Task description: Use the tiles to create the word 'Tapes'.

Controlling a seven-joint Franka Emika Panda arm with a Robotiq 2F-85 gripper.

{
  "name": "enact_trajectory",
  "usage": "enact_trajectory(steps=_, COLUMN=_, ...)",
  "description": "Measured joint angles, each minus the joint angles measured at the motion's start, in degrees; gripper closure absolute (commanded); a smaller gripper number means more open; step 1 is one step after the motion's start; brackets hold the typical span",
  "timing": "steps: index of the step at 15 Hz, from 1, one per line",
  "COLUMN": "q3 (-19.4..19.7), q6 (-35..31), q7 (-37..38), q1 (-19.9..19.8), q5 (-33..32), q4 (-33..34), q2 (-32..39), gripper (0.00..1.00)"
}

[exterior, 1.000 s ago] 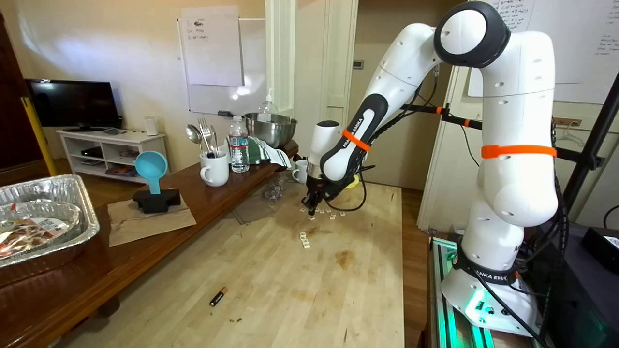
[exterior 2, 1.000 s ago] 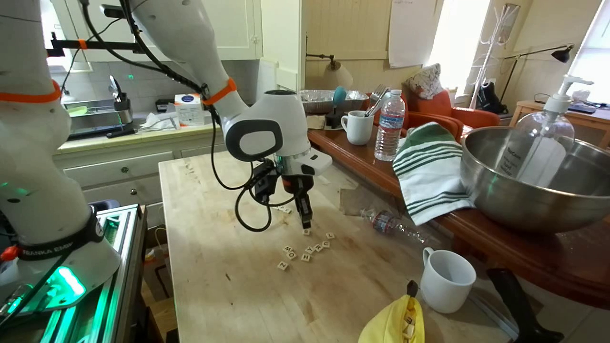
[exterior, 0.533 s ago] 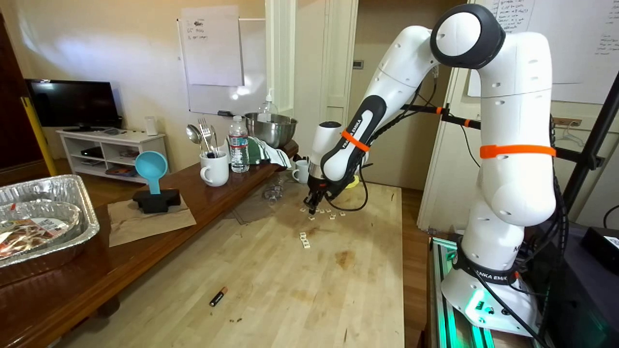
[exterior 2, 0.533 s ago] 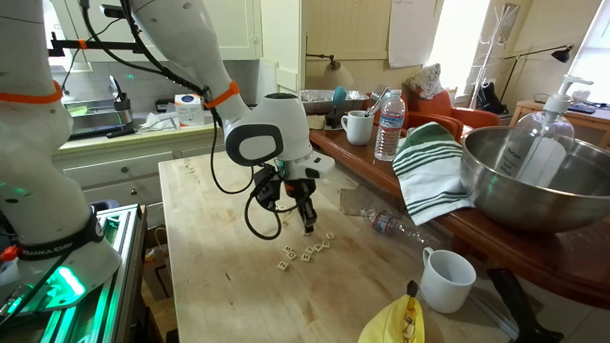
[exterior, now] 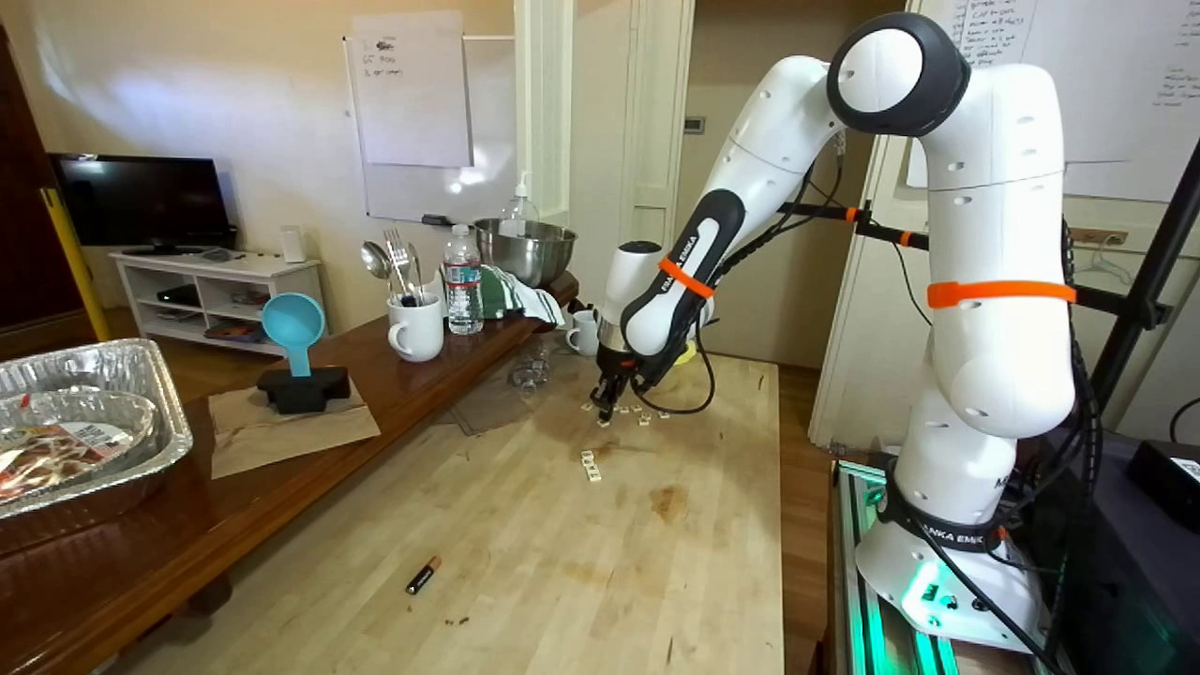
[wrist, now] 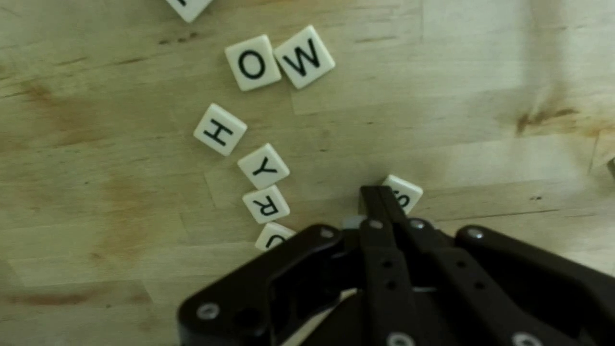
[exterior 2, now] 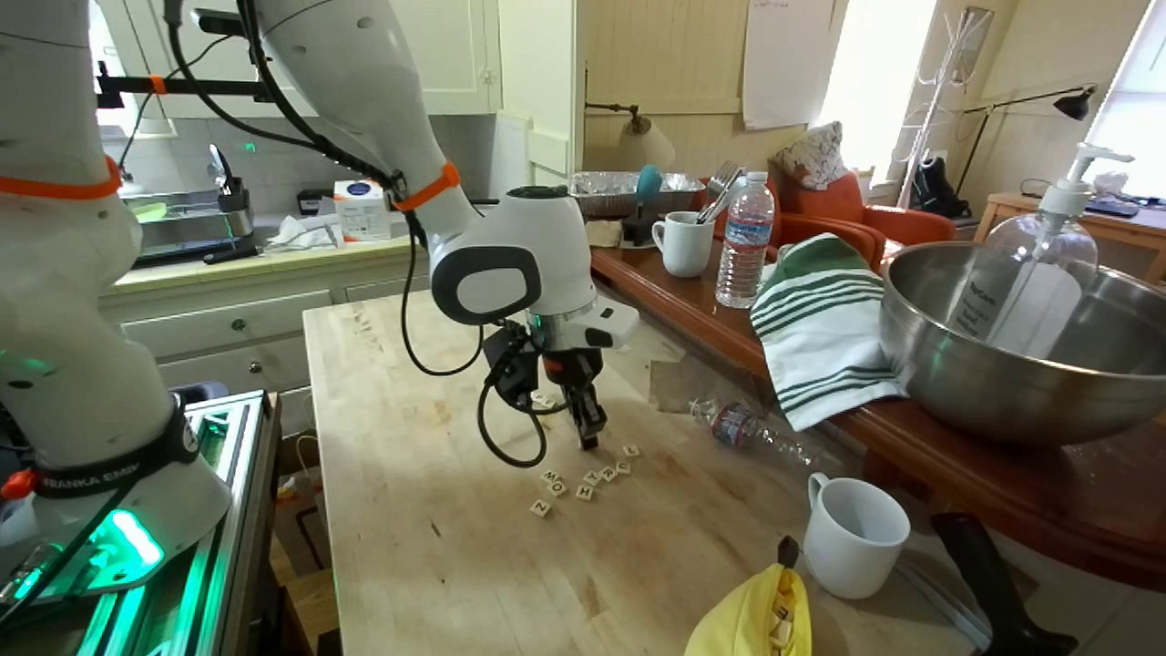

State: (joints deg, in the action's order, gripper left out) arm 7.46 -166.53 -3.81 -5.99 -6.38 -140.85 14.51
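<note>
We've got the pincer (wrist: 377, 188) clenched, apparently empty — and the S tile (wrist: 406, 192) half hidden behind it in the wrist view! We'd push low and square-on, likely towards the short tile row (exterior: 590, 465).

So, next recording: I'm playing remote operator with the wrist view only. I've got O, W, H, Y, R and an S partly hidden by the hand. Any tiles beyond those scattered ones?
Observer: Yes. In an exterior view a short row of tiles lies apart from the scatter; the letters are too small to read there.
Operator: Any more, anywhere else?
Observer: Probably. In an exterior view there's an open yellow pouch, and pale pieces show in its opening; they look like tiles.
Operator: And is anything loose lying around that isn't a tile?
Observer: A battery lies on its side on the table, well apart from the row.
</note>
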Motion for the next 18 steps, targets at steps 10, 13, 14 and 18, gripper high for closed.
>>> enact_trajectory(steps=10, q3=-0.3, q6=0.1, q7=-0.8, q1=0.6, q5=0.1, q4=0.0, q2=0.0, gripper=1.00)
enact_trajectory(steps=13, q3=-0.1, q6=0.1, q7=0.4, q1=1.3, q5=-0.3, q4=0.0, q2=0.0, gripper=1.00)
enact_trajectory(steps=14, q3=0.0, q6=0.1, q7=0.9, q1=1.7, q5=-0.5, q4=0.0, q2=0.0, gripper=1.00)
enact_trajectory(steps=18, q3=0.3, q6=0.2, q7=3.4, q1=3.1, q5=-0.9, q4=0.0, q2=0.0, gripper=1.00)
